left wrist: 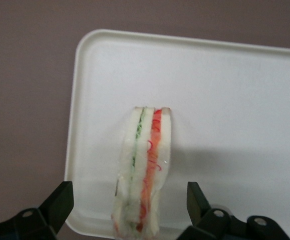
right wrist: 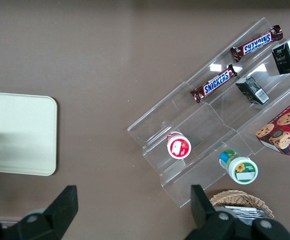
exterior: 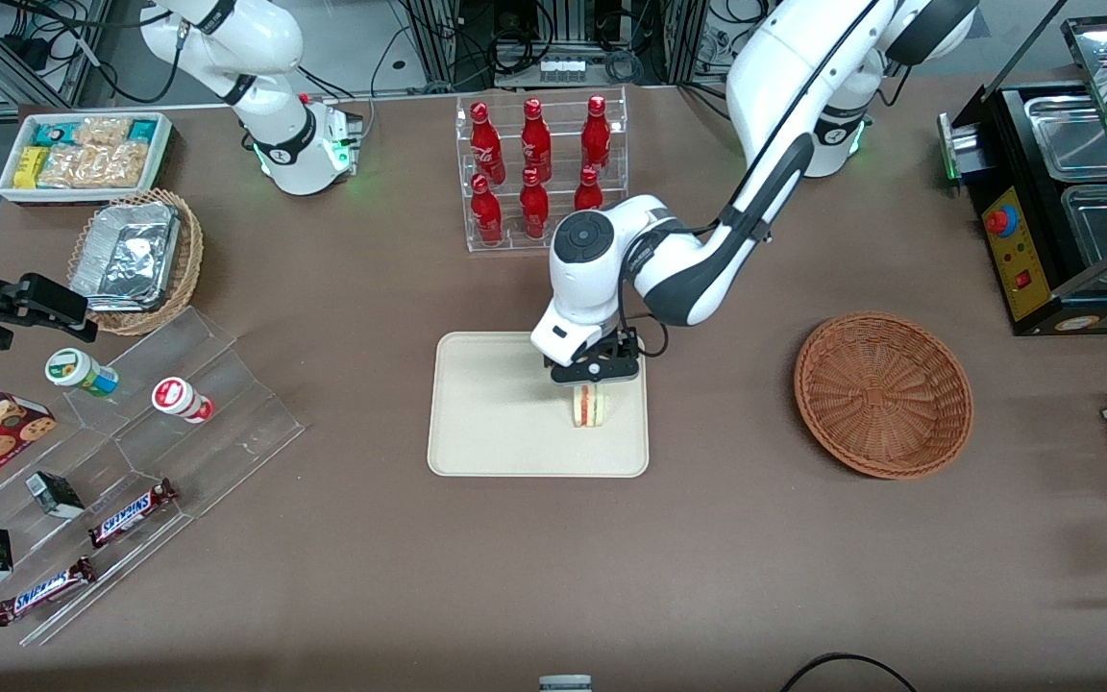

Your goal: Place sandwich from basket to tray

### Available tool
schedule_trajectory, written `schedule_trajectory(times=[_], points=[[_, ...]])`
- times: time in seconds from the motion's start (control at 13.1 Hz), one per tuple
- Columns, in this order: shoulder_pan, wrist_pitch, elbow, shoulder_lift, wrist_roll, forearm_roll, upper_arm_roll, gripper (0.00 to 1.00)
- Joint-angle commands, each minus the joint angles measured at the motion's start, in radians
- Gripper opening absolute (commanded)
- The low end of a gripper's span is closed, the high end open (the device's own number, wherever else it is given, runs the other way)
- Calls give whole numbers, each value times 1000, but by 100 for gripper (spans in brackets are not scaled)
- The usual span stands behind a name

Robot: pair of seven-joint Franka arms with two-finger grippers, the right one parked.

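Sandwich (left wrist: 143,170) stands on its edge on the cream tray (exterior: 486,423), at the side toward my end of the table, its red and green filling stripes showing. My arm (exterior: 765,183) reaches across the brown table (exterior: 553,577), elbow bent, wrist pointing straight down over the tray. The reddish wicker basket (exterior: 883,394) sits well apart from it, nothing in it. My gripper (exterior: 595,377) hangs just above the sandwich, fingers (left wrist: 59,202) spread wide on either side, touching nothing. From the front, my wrist hides the sandwich's top.
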Motion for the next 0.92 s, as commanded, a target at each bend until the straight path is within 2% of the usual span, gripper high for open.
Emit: schedule_trajectory(times=[0.0,0.46,0.84], points=[[19,-126,34,-83,-18,-55,2,100],[154,-292,41,-255,23,-121,2,100],[301,-393,39,-334,253,-180,2,100]])
